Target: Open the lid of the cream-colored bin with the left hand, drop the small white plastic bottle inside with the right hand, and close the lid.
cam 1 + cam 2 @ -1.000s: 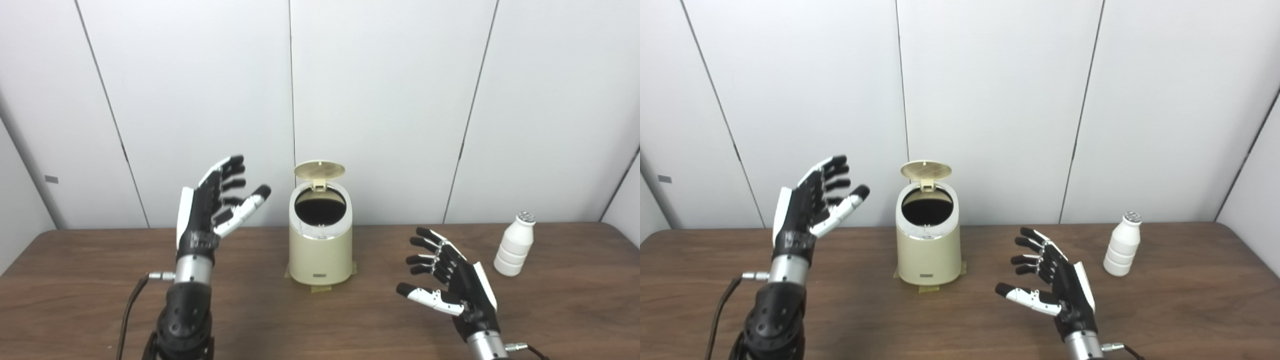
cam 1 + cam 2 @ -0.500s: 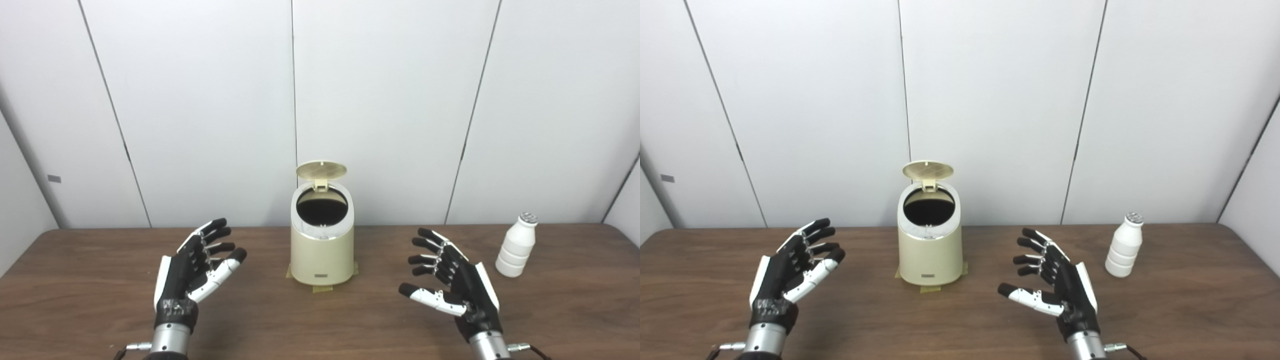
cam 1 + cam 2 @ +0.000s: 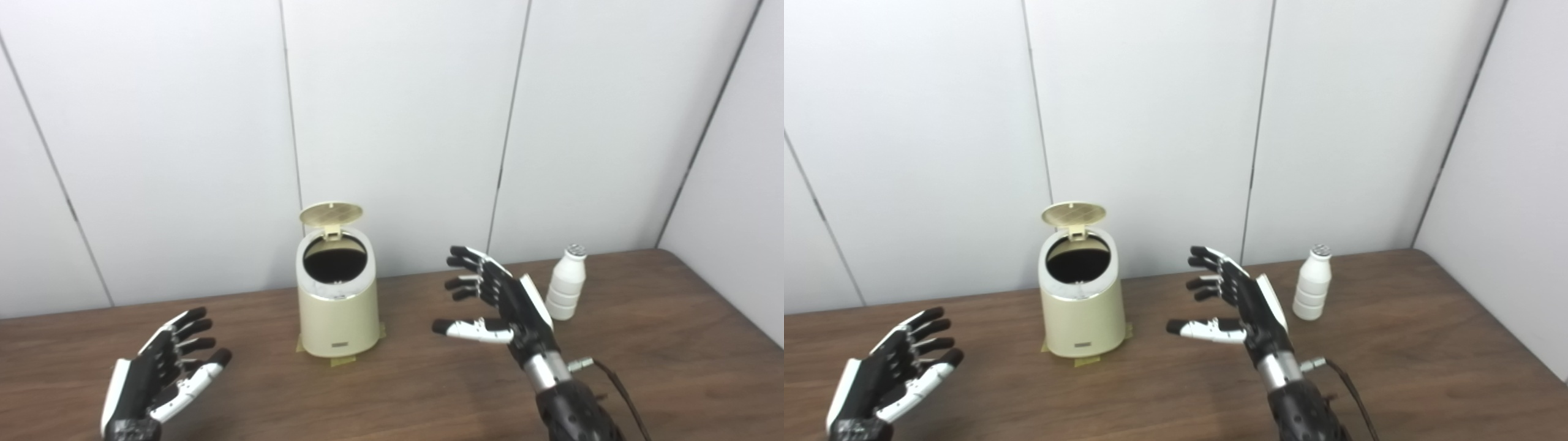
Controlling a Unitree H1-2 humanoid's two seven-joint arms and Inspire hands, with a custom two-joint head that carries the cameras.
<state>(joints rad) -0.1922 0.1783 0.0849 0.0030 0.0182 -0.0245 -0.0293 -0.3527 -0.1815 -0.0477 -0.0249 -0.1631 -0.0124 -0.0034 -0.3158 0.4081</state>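
Camera has swung right since a second ago, so the whole scene shifts left in frame; that is not the objects moving. Real changes: left hand (image 3: 160,373) has dropped from up beside the bin to low over the near-left table, and right hand (image 3: 497,304) has lifted only slightly.

Bin (image 3: 337,303) stands mid-table, taped at its base, lid (image 3: 331,214) tipped up and back, dark opening exposed. Lid step looks done. Bottle (image 3: 565,283) upright on the table (image 3: 661,343) to the right of the bin, near the back wall, untouched. Right hand sits between bin and bottle, just beside the bottle but apart from it, fingers spread, holding nothing. Left hand also spread and empty, well apart from the bin.

Step in hand, by my read: reach and grasp the bottle. To do it well: bring the palm to face the bottle, wrap around the ribbed body and not the narrow neck, close thumb against the fingers evenly. Approach slowly; it is tall and likely light, so a knuckle bump could tip it. Keep the left hand clear of the lid.
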